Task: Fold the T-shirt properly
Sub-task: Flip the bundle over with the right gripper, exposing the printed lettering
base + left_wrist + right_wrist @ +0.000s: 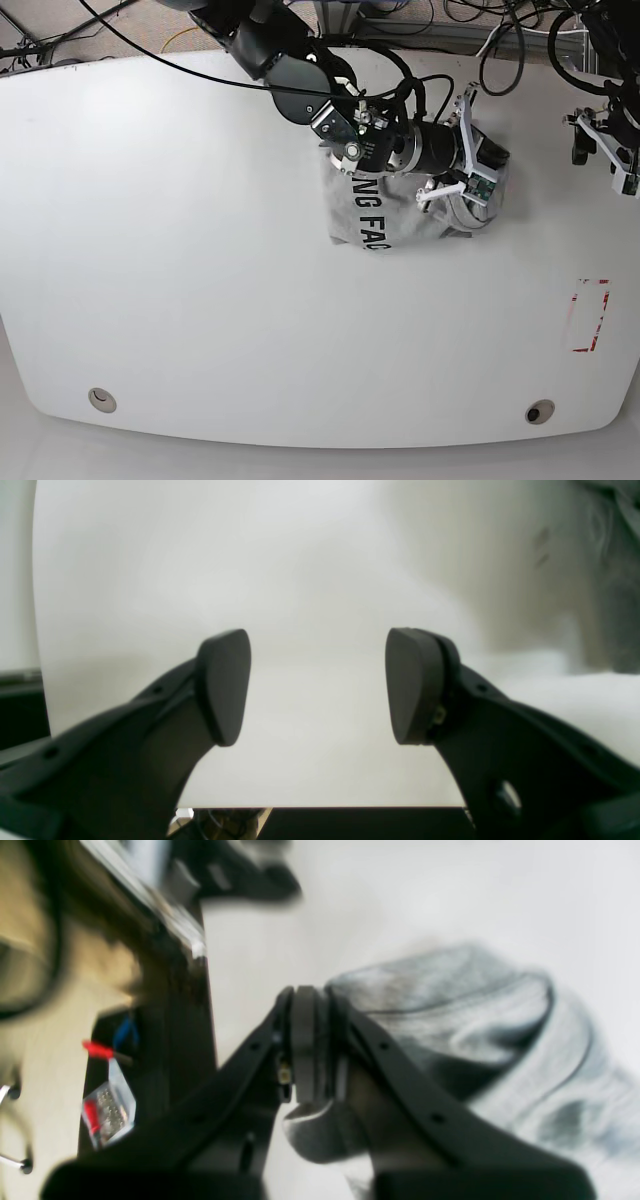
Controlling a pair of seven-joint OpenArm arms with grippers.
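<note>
Between right tool (pixel 312 1050) pads, seemingly T-shirt (pixel 450 1005)

The base camera hung high above me and looked straight down on the whole worktop (pixel 200 300), far off. My left wrist camera sat just behind my left gripper (pixel 317 685), looking steeply down on the worktop, the grey cloth at its right. My right wrist camera rode close behind my right gripper (pixel 312 1045), nearly on top of the T-shirt (pixel 450 1005), blurred, a worktop edge at its left. All three views shared that grey cloth; all three shared the white top.
</note>
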